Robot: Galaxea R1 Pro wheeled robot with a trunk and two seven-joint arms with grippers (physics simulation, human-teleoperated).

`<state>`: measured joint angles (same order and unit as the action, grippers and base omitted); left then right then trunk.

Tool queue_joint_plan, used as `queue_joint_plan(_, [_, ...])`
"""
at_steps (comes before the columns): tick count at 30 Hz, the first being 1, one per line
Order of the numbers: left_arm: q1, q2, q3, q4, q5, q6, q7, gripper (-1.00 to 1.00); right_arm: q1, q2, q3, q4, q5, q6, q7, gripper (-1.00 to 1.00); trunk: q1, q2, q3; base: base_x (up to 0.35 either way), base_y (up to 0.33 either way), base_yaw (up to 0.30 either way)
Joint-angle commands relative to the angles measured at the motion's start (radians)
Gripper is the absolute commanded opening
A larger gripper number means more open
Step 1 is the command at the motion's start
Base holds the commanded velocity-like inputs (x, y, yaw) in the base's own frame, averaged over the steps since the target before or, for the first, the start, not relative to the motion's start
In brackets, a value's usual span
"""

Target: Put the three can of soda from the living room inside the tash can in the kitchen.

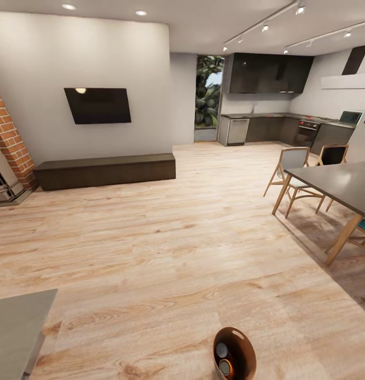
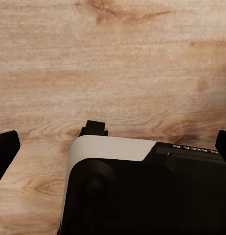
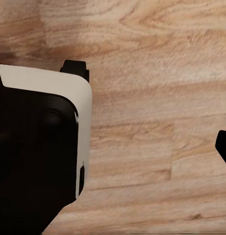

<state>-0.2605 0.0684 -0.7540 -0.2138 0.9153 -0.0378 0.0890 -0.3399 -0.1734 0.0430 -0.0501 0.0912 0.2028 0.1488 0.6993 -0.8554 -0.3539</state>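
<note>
Over bare wood floor (image 2: 117, 58), both grippers sit spread wide with nothing in them: left fingertips (image 2: 5, 152), right fingertip (image 3: 224, 147). Down by the robot's base (image 3: 34, 147), the bin (image 1: 234, 354) holds cans (image 1: 222, 350). Kitchen (image 1: 277, 103) is way off.

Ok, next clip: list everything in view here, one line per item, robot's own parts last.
trash can: one, copper-brown, on the floor nearest the camera
soda cans: two tops visible, orange with grey tops, inside the trash can
bench: one, dark wood, under the TV
TV: one, black, on the wall
fireplace: one, red brick, far left
dining table: one, dark grey, right
chairs: at least three, wooden frames, around the table
kitchen cabinets: glossy black, far end
left hand: dark fingertips apart, empty, over floor
right hand: one dark fingertip visible, over floor
</note>
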Motion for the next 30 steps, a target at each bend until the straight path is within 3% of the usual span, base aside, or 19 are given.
queue_joint_plan(1, [0.003,0.000,-0.002,0.002,0.000,0.000,0.000,1.00,0.001,0.001,0.000,0.000,0.000,0.000,0.000,1.00,-0.004,0.007,0.003,0.000,0.000,0.000])
queue_joint_plan(7, [0.017,0.000,-0.006,0.012,0.002,0.000,0.001,1.00,0.019,0.003,0.000,0.012,-0.001,0.000,0.000,1.00,-0.027,0.049,0.022,0.000,0.000,0.000])
queue_joint_plan(30, [0.038,0.004,-0.006,0.014,0.004,0.003,0.012,1.00,0.027,0.032,-0.003,0.089,-0.013,0.000,0.000,1.00,-0.027,0.049,0.022,0.000,0.000,0.000])
